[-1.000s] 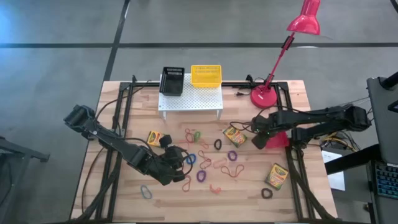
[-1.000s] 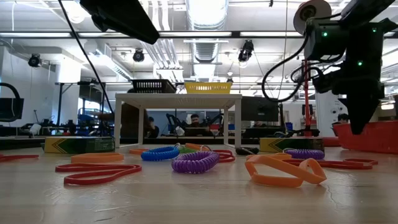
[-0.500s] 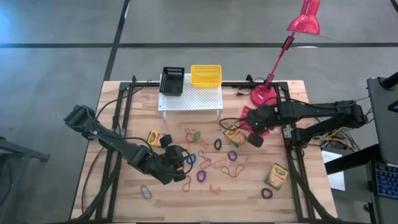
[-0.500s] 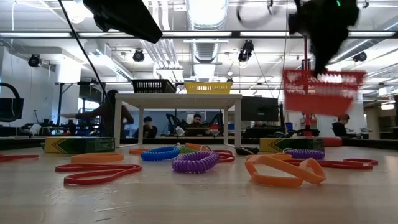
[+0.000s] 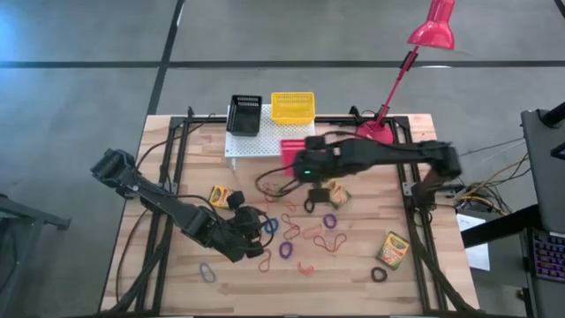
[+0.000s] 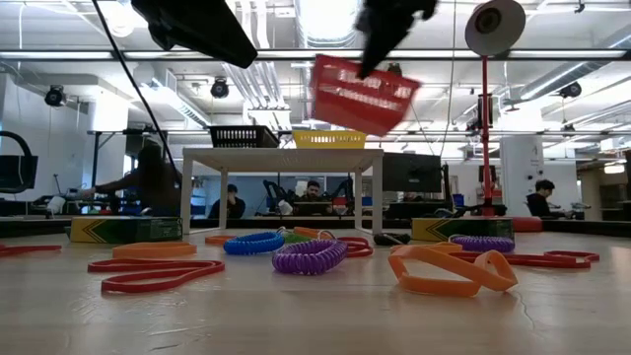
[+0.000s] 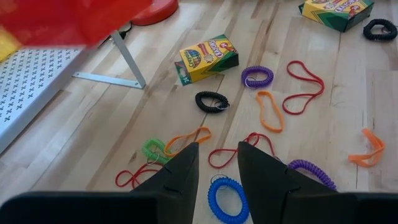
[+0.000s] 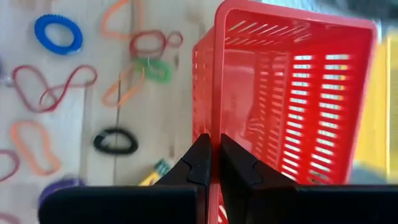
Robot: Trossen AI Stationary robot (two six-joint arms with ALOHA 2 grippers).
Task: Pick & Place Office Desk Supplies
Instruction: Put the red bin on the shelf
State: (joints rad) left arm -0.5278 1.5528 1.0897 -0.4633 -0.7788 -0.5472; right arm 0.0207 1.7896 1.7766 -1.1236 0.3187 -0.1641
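My right gripper is shut on the red basket, which it holds in the air by the right end of the white rack. In the low view the basket hangs tilted above the rack top. A black basket and a yellow basket stand on the rack's far edge. Crayon boxes and several coloured loops lie on the table. My left gripper hovers open over a blue coil loop with nothing between its fingers. My right gripper pinches the rim of one basket wall, one finger inside the basket and one outside. The fingers slant down from above. The basket is lifted clear of the table and rack and hangs tilted.
The red desk lamp stands with its base at the far right, its head beyond the table. Another crayon box lies under the right arm. Dark frame rails run along both table sides.
My right gripper has lifted the red basket from the table's right side and carried it up and toward the left and far edge, to the white rack, rolling its wrist on the way. The basket is now clear of the table and tilted.
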